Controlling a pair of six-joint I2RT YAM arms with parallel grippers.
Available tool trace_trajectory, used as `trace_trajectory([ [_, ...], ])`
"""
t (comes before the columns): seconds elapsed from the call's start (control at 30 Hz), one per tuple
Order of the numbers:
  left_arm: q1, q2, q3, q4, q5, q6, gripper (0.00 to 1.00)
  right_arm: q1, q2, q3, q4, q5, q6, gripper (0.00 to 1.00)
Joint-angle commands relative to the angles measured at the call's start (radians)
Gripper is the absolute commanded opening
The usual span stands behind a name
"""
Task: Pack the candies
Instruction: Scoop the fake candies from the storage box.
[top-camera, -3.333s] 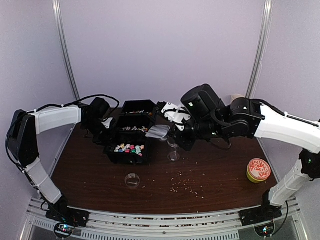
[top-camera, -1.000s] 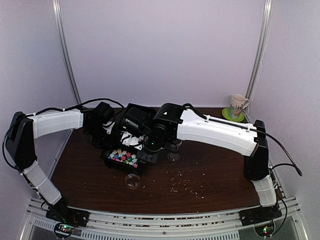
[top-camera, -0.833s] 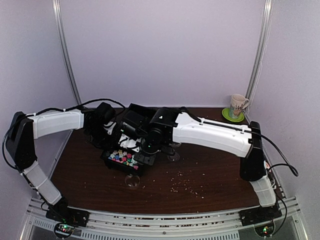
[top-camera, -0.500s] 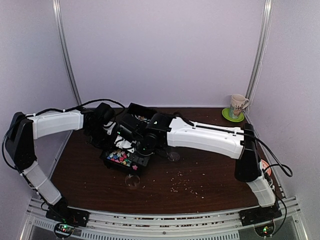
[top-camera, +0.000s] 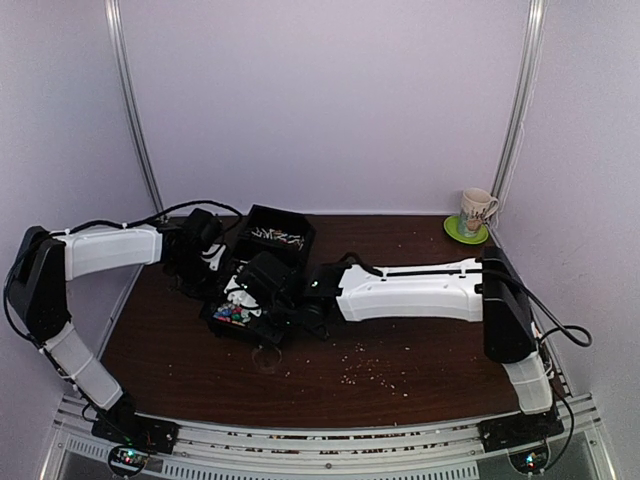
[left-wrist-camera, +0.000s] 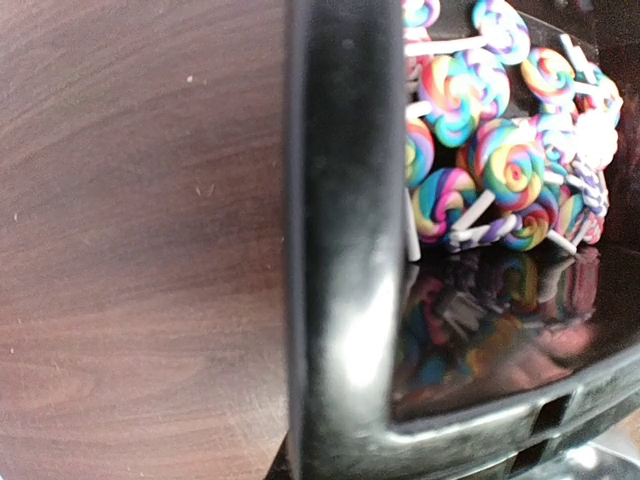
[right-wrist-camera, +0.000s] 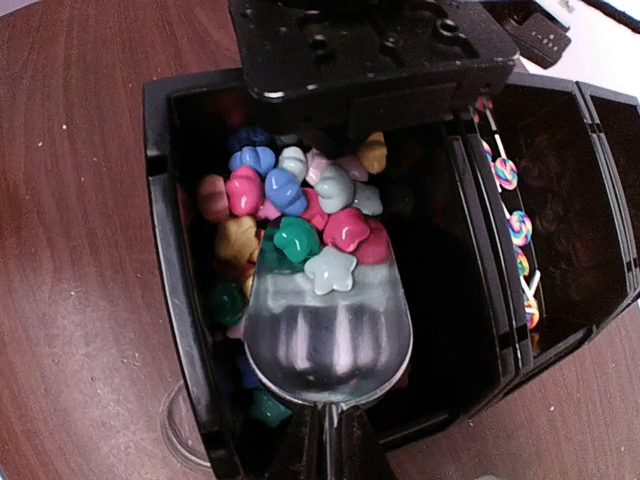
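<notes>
The candies (right-wrist-camera: 270, 195) are small pink, blue, green, yellow and white sweets heaped in the end compartment of a black bin (right-wrist-camera: 165, 230). My right gripper (right-wrist-camera: 330, 445) is shut on the handle of a clear scoop (right-wrist-camera: 328, 325). The scoop lies low in that compartment, with several candies on its tip. In the top view my right gripper (top-camera: 264, 290) hangs over the candies (top-camera: 232, 313). My left gripper (top-camera: 205, 256) is at the bin's left wall, and the bin rim (left-wrist-camera: 340, 250) fills its wrist view. Its fingers are barely visible, and it appears shut on that wall.
Swirl lollipops (left-wrist-camera: 480, 150) fill the middle compartment (right-wrist-camera: 515, 225). A small clear round dish (top-camera: 265, 358) sits on the table just in front of the bin. Pale crumbs (top-camera: 370, 372) are scattered at front centre. A mug on a green saucer (top-camera: 477, 212) stands at the back right.
My right arm has swung left across the table and dropped, bringing the scoop down into the candy compartment. The bin has turned slightly. My left arm has stayed at the bin's wall.
</notes>
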Motion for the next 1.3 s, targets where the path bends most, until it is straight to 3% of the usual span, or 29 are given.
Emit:
trace_trajectory([
  [0.0,-0.029,-0.142,0.036,0.277,0.210,-0.015,0.00,-0.008,0.058,-0.096,0.091,-0.005,0.031,0.00],
  [0.2,-0.022,-0.148,0.037,0.265,0.202,-0.017,0.00,-0.008,0.036,-0.189,0.222,0.002,0.050,0.00],
  [0.43,0.007,-0.136,0.060,0.178,0.149,-0.041,0.00,-0.023,-0.077,-0.469,0.565,0.000,0.026,0.00],
  [0.7,0.007,-0.127,0.075,0.108,0.198,-0.067,0.00,-0.038,-0.180,-0.687,0.903,-0.051,0.006,0.00],
  [0.9,0.009,-0.137,0.008,0.185,0.213,-0.060,0.00,-0.041,-0.224,-0.770,1.043,-0.071,-0.018,0.00],
  [1.27,0.010,-0.088,0.016,0.165,0.212,-0.047,0.00,-0.042,-0.306,-0.883,1.201,-0.144,-0.042,0.00],
])
